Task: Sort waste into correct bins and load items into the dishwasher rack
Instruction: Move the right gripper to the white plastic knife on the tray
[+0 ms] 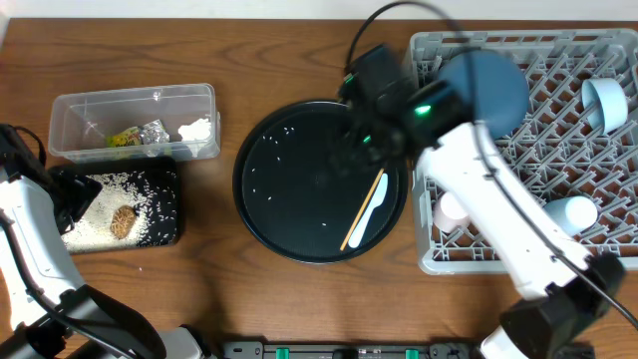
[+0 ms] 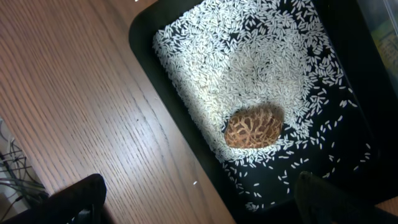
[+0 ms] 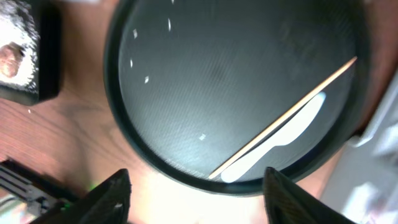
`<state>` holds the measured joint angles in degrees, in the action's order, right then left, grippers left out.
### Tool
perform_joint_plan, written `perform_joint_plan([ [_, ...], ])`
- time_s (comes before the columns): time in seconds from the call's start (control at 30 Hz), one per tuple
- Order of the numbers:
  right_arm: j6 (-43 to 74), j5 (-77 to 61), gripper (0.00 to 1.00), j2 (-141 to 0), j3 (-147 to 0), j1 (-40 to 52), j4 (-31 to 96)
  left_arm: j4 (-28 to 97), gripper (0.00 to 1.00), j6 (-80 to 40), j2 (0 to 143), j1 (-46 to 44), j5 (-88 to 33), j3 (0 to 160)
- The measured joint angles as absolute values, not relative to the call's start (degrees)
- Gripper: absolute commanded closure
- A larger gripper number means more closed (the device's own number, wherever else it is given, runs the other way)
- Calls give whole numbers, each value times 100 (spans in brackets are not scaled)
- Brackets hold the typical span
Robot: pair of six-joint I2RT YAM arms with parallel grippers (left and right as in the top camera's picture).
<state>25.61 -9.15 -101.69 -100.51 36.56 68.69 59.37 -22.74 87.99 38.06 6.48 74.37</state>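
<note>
Meanwhile, at center frame, the right pincer [image 3: 205, 196] hovers spread and empty over the black plate [image 1: 289, 199], where a chopstick [image 3: 283, 118] and a white plastic knife [image 3: 301, 121] lie touching. Loading the rack [image 1: 558, 130] at right looks like the step in hand; the next move calls for dropping onto one utensil. The left pincer [image 2: 205, 205], also spread, hangs over the rice bin [image 2: 140, 37] at far left.

**Wooden table, four things on it**

The brown wooden table [image 1: 209, 269] carries a clear plastic tub [image 1: 130, 93] near its far-left corner. A black rectangular tray [image 1: 167, 221] sits just in front of the tub, by the left edge. A round black plate [image 1: 289, 170] lies mid-table. A grey dish rack [image 1: 469, 261] fills the right side, up to the far-right corner. One small white speck [image 2: 194, 182] lies on the wood just beside the tray.
</note>
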Motion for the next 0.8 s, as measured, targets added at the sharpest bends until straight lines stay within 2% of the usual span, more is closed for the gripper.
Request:
perform_joint_plan([
  [0.23,4049,-440,54,-10217,-9166,4130,6829,5937,2,-2274,8799,3806,648,7437],
  [0.3,4491,-272,61,-10217,-8838,4193,6759,5937,2,-2274,8799,3804,646,7437],
  [0.4,5026,-49,80,-10217,-8313,4259,6445,5937,2,-2274,8799,3804,646,7437],
  [0.47,5280,62,87,-10219,-8036,4285,6228,5940,2,-2274,8799,3806,646,7437],
  [0.6,5612,272,87,-10224,-7585,4285,5837,5940,2,-2274,8799,3806,646,7437],
  [0.63,5662,309,85,-10224,-7516,4285,5774,5937,2,-2274,8799,3806,646,7437],
  [0.7,5763,366,75,-10224,-7387,4285,5601,5940,2,-2274,8799,3804,646,7437],
  [0.8,5867,419,71,-10224,-7216,4285,5369,5940,2,-2274,8799,3804,646,7437],
])
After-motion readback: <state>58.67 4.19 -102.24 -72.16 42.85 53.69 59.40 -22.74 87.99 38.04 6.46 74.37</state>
